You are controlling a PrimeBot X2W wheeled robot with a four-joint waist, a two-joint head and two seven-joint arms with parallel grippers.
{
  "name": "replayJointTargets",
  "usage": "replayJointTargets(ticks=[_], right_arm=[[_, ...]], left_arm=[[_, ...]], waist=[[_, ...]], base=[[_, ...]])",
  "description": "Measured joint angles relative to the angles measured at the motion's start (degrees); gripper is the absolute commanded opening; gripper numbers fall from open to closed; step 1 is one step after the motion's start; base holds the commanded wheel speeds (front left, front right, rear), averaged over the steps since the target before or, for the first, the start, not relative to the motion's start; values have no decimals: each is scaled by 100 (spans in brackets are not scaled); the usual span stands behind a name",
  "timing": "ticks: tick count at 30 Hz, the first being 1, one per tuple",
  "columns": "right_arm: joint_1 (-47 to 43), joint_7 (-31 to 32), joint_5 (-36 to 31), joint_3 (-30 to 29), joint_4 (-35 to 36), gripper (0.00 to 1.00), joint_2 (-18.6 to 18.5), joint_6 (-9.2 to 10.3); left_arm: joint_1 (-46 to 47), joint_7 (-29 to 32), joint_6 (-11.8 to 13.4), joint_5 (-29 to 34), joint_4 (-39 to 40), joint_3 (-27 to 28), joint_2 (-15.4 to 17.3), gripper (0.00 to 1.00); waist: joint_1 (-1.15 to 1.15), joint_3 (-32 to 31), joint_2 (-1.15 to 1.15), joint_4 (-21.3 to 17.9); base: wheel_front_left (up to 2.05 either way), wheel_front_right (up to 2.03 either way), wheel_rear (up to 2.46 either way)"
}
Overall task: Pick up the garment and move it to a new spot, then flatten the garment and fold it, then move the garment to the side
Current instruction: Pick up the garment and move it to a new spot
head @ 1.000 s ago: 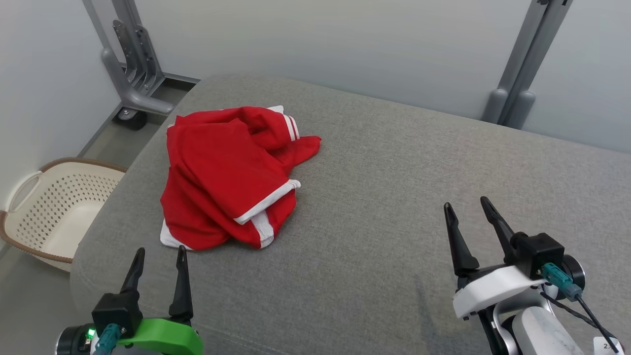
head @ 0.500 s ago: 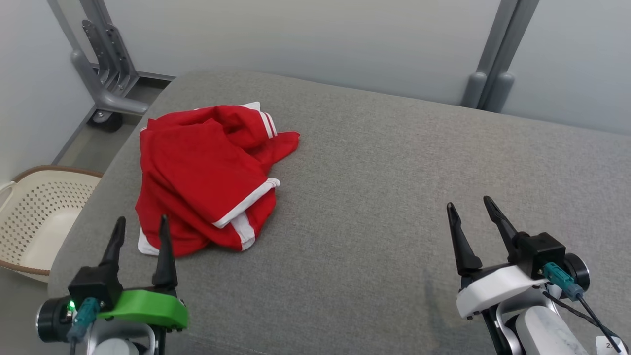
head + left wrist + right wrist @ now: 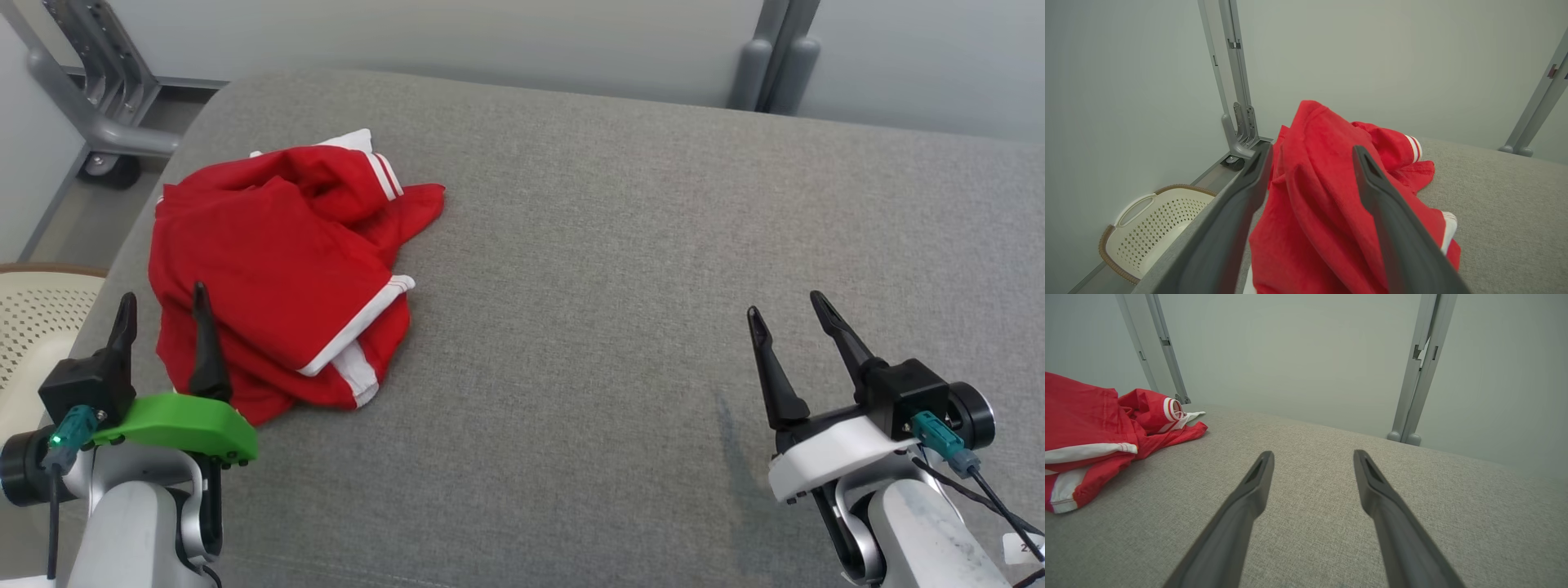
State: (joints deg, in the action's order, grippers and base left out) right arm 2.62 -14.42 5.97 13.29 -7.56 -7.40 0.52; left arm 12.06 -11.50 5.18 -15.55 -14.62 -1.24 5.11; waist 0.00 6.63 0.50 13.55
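Crumpled red garment (image 3: 269, 269) on left part of grey tabletop (image 3: 612, 245), near corner hidden behind left gripper (image 3: 162, 292); fingers apart, contact with cloth unclear. Right gripper (image 3: 784, 302) well apart, fingers spread, empty. Basket (image 3: 33, 318) cut off at left edge of head view

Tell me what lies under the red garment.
The red garment lies crumpled on the grey cushioned surface, which shows bare beside it. Anything beneath its folds is covered and cannot be seen.
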Motion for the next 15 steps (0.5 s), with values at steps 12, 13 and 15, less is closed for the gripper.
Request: replayJointTargets(ticks=[12, 13, 15], right_arm=[[295, -1, -45, -9, 144, 100, -133, -60], [323, -1, -46, -9, 156, 100, -138, -67], [380, -1, -49, -2, 162, 100, -141, -103]], left_arm=[[535, 328, 47, -204, -927, 341, 45, 100], [614, 354, 47, -225, -987, 359, 25, 100], [765, 376, 64, -253, -1096, 413, -20, 100]], waist=[[0, 663, 0, -341], [0, 716, 0, -363], [0, 816, 0, -402]], base=[[0, 0, 0], [0, 0, 0], [0, 0, 0]])
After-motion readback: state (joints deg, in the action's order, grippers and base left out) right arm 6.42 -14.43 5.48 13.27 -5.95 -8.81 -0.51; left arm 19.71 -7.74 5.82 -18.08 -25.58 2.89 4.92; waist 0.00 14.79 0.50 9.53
